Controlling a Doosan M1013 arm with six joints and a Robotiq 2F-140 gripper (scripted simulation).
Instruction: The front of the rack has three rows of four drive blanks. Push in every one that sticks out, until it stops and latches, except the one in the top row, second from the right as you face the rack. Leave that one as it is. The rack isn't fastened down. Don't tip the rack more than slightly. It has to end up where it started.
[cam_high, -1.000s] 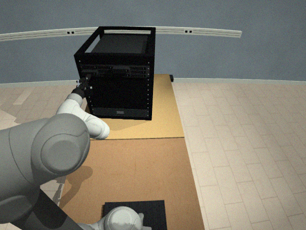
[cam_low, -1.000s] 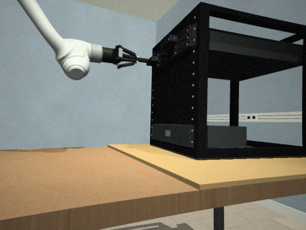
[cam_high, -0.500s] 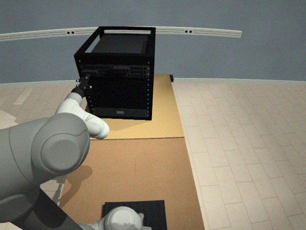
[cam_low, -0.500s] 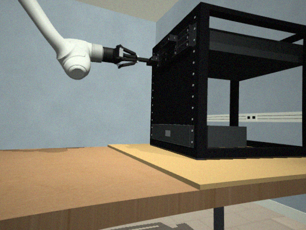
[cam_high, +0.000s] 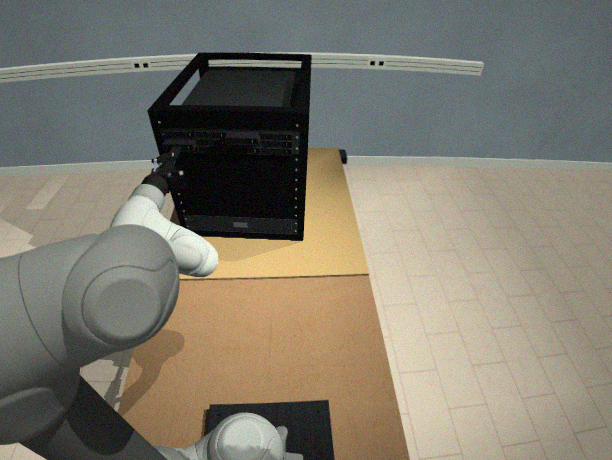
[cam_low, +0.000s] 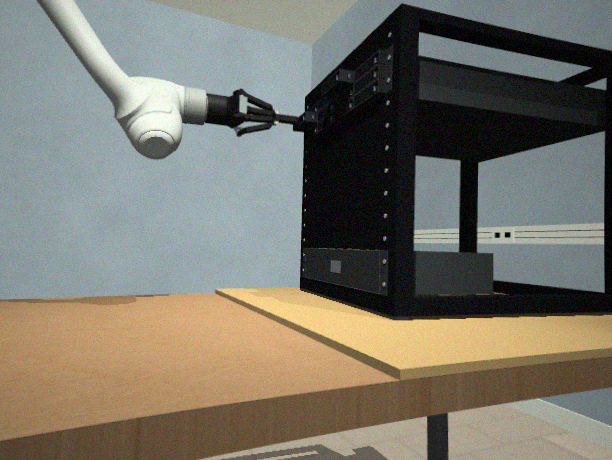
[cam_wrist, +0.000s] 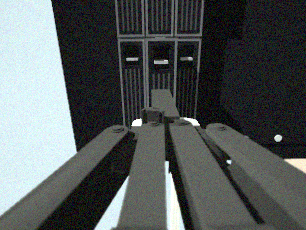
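Closed claw (cam_high: 175, 151) (cam_low: 300, 122) (cam_wrist: 160, 104) at the rack's left end, with nothing gripped.
Just beside its tip, a drive blank (cam_high: 178, 143) (cam_low: 310, 116) is left protruding; another (cam_high: 242, 135) (cam_low: 344, 76) juts from the top row, second from right. The rack (cam_high: 301, 200) (cam_low: 406, 200) is carried upright on the worktop's yellow board (cam_high: 330, 225) (cam_low: 425, 345); its pale label (cam_high: 240, 225) (cam_low: 335, 266) is too blurred to be read.

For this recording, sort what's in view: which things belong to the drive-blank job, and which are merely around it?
Part of the job:
- rack
- drive blank that juts out in the top row, the one to leave
- gripper, fingers together at the rack's left side

Just around it:
- yellow board under the rack
- wall trunking
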